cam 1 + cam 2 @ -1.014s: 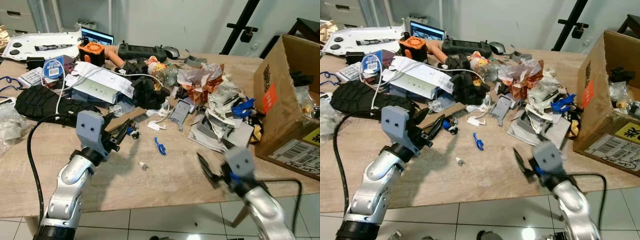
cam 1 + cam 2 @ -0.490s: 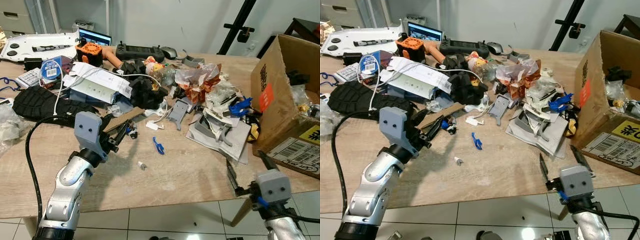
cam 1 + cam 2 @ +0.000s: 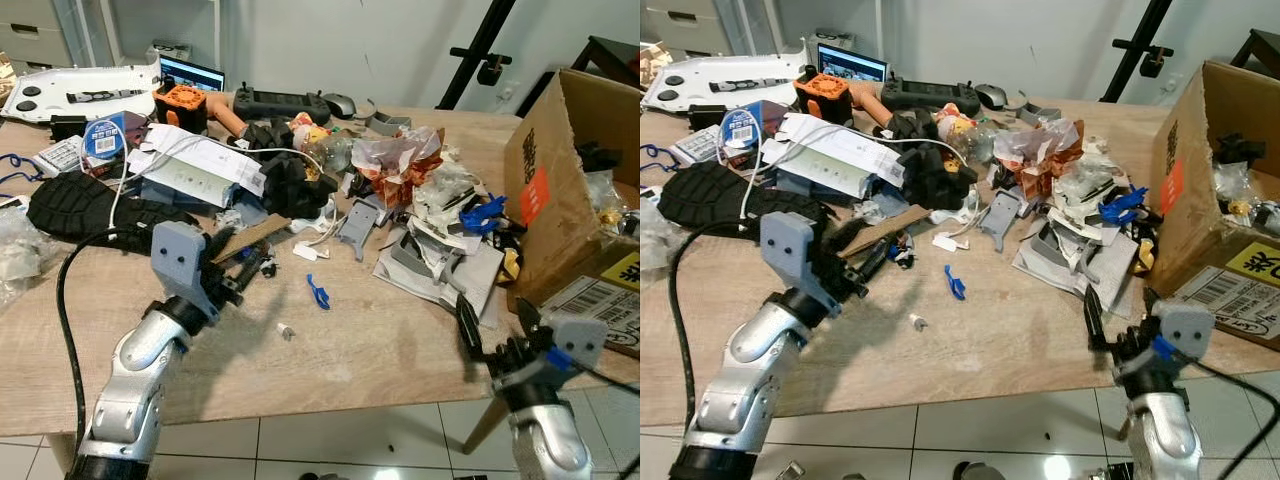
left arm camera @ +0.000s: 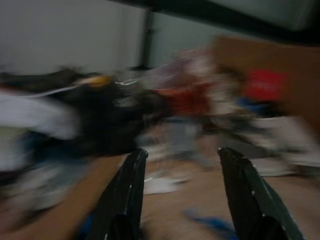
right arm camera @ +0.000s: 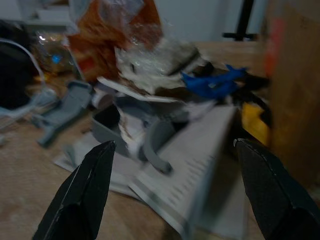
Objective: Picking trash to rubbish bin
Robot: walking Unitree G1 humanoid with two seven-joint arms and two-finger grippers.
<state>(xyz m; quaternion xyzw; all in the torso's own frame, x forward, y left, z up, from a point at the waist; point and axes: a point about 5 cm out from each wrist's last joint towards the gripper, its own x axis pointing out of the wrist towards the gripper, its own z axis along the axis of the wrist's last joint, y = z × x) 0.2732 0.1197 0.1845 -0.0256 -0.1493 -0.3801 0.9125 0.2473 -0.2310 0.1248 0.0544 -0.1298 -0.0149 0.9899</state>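
Where the left eye view looks down on the pale wood-grain table, a heap of trash runs across it: crumpled clear and orange wrappers, torn white paper, grey moulded plastic pieces and a bright blue clip, all just beside the open brown cardboard box, which carries an orange sticker and a barcode label whose print is too small to read. A small blue plastic scrap and a tiny white bit lie alone on bare wood between the two arms. The left gripper hovers low over the table with its fingers apart and nothing held, near a strip of brown cardboard. The right gripper stands at the table's near edge, fingers spread wide and empty, pointing at the grey and white part of the heap. In the right eye view, a ribbed black rubber sole and a white cable lie at the far left. In the left wrist view, motion-blurred, two black fingers stand parted over the wood, the heap well beyond their tips. In the right wrist view, the fingers gape wide; ridged grey plastic and white crumpled film lie between and ahead of them, untouched.
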